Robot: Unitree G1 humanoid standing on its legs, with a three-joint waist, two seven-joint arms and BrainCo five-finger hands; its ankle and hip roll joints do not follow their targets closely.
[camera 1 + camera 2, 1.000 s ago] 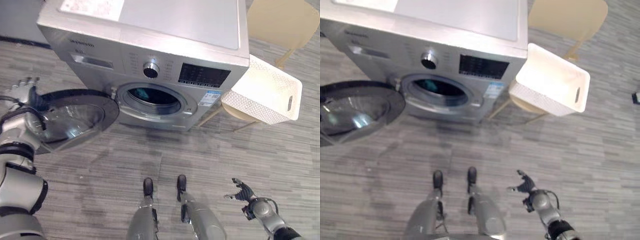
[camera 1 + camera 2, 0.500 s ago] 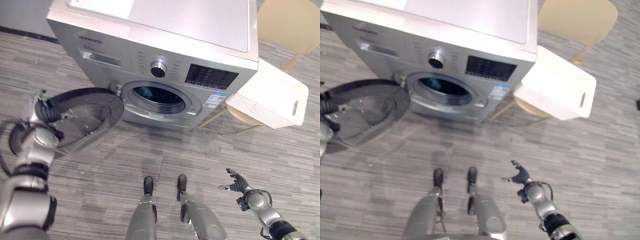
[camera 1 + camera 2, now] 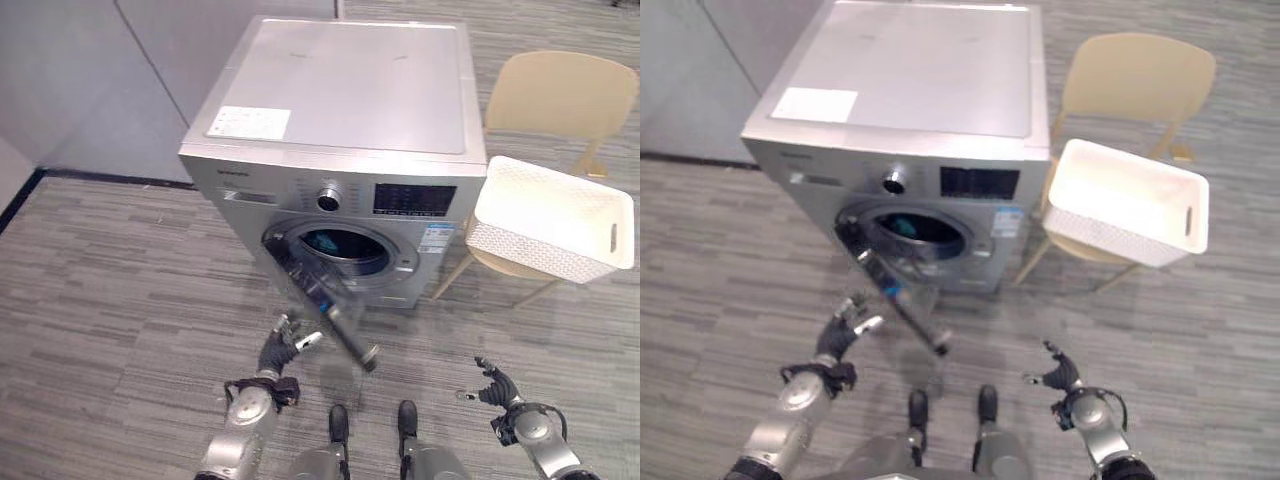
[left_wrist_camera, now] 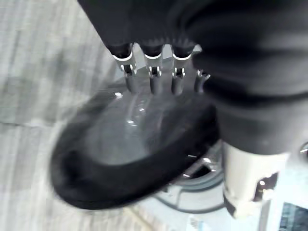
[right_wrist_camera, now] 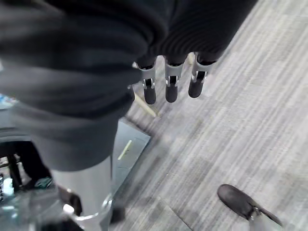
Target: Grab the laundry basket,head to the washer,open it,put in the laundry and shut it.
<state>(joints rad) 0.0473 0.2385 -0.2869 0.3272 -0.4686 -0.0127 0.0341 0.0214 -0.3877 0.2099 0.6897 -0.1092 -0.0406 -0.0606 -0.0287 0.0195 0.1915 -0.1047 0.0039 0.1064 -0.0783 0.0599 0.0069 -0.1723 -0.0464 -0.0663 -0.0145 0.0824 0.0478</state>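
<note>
The silver washer [image 3: 340, 100] stands ahead, its round dark-rimmed door [image 3: 325, 300] swung about halfway and blurred. Teal laundry [image 3: 325, 240] lies inside the drum. My left hand [image 3: 278, 350] is low, just left of the door, open with straight fingers [image 4: 154, 82] by the door's glass [image 4: 130, 154]; contact cannot be told. The white laundry basket [image 3: 550, 215] rests on a chair right of the washer, and no laundry is visible in it. My right hand [image 3: 495, 385] hangs open at the lower right over the floor, holding nothing.
The beige chair [image 3: 560, 95] bearing the basket stands close against the washer's right side. Grey wall panels [image 3: 90, 70] run behind and to the left. Grey striped floor [image 3: 120, 300] spreads in front of the washer.
The camera has pulled back and shifted. The door has swung from wide open at the left to about halfway, with my left hand following it inward. The right hand has barely moved.
</note>
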